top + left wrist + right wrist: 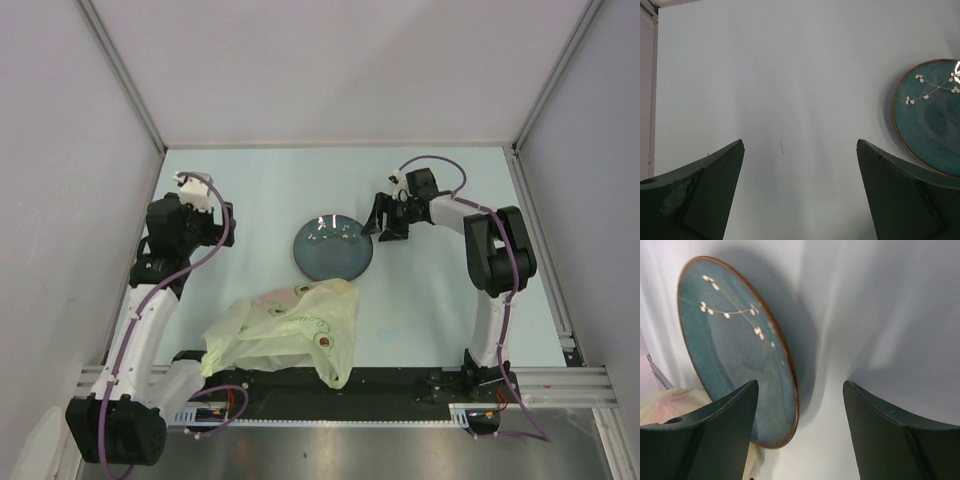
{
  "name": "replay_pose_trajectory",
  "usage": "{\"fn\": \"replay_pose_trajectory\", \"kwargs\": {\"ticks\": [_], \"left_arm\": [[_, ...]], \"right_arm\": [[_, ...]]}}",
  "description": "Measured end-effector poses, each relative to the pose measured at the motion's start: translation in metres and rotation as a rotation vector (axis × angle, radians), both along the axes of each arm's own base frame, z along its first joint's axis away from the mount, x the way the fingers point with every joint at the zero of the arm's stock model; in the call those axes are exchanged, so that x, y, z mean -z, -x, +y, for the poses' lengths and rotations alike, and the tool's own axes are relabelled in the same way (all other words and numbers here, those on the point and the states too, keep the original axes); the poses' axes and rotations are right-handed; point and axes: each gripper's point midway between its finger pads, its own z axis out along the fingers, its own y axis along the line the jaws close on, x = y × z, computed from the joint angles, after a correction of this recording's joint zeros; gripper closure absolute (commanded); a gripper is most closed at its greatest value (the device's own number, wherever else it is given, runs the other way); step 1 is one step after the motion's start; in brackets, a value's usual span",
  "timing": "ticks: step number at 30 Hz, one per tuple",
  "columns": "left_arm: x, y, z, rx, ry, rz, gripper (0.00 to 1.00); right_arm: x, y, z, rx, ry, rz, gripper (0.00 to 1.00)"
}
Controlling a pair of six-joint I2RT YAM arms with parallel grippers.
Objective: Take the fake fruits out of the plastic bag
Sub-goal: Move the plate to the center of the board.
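The pale yellow-green plastic bag [285, 330] lies crumpled at the near edge of the table, between the arm bases. Pink and dark red shapes show through it; the fake fruits are otherwise hidden inside. A corner of the bag shows in the right wrist view [670, 402]. My left gripper [195, 200] is open and empty over bare table at the far left [800, 150]. My right gripper [385, 222] is open and empty just right of the plate [800, 390].
A dark blue-green round plate [334, 248] with a white blossom pattern lies mid-table, just behind the bag. It also shows in the left wrist view [930, 120] and the right wrist view [735, 355]. White walls and metal rails enclose the table.
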Motion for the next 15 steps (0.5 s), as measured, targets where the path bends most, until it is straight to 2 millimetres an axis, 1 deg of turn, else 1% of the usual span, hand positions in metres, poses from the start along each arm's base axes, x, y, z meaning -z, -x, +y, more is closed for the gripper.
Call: {"fn": "replay_pose_trajectory", "kwargs": {"ticks": [2,5,6,8,10,11,13,14,15], "left_arm": [[-0.002,0.0,0.0,0.003,-0.008,-0.004,0.0],[-0.003,0.0,0.001,0.008,-0.024,-0.008,0.0],[-0.003,0.0,0.002,0.009,-0.032,-0.009,0.0],[-0.003,-0.001,0.003,0.009,-0.041,-0.01,0.0],[-0.003,-0.001,0.003,0.012,-0.047,-0.011,0.0],[-0.003,-0.001,0.004,0.014,-0.052,-0.012,0.0],[-0.004,-0.001,0.004,0.018,-0.065,-0.015,0.0],[-0.004,-0.001,0.005,0.018,-0.068,-0.015,0.0],[-0.003,-0.002,0.005,0.02,-0.076,-0.015,0.0]], "right_arm": [[0.011,0.003,0.004,0.004,-0.003,0.034,0.34],[0.012,0.001,0.009,0.005,-0.021,0.046,0.46],[0.013,0.001,0.01,0.006,-0.023,0.048,0.51],[0.018,0.002,0.011,0.004,-0.021,0.061,0.6],[0.02,0.003,0.01,0.01,-0.02,0.073,0.65],[0.02,0.003,0.009,0.015,-0.022,0.08,0.74],[0.018,0.004,0.009,0.01,-0.037,0.088,0.82],[0.017,0.005,0.009,0.006,-0.047,0.09,0.94],[0.016,0.005,0.008,0.0,-0.056,0.092,1.0]]}}
